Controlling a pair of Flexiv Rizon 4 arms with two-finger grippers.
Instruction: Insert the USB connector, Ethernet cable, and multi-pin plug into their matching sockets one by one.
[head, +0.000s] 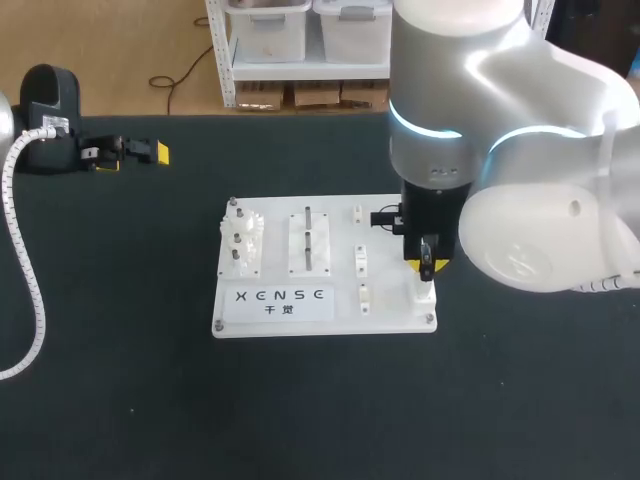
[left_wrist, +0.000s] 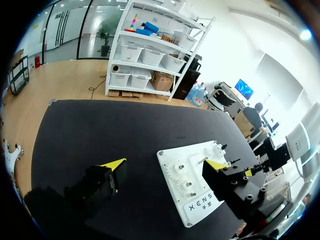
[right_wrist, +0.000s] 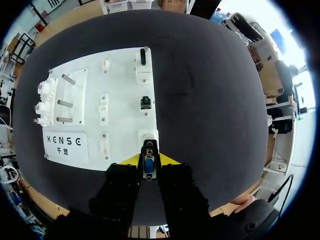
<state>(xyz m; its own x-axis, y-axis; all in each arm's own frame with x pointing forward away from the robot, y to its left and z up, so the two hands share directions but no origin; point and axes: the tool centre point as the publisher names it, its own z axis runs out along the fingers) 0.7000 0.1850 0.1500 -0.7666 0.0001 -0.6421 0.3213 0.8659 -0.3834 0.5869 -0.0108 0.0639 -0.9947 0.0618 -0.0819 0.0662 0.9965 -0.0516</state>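
Note:
A white board (head: 385, 303) with sockets lies mid-table. My right gripper (head: 428, 263) hangs over its near right corner, shut on the multi-pin plug (right_wrist: 149, 166), a small dark connector with a blue face. In the right wrist view the gripper (right_wrist: 149, 159) holds the plug just short of a white socket block (right_wrist: 148, 136). Further along that row sit a small black socket (right_wrist: 145, 102) and a black part in a white holder (right_wrist: 142, 56). My left gripper (head: 135, 155) rests at the table's far left, open and empty (left_wrist: 165, 164).
The board (right_wrist: 125, 125) also carries white gears (head: 243, 240), upright pegs (head: 308, 238) and a printed label (head: 279, 301). Black table surface surrounds the board on all sides. A white ribbed cable (head: 25, 250) runs down the left edge.

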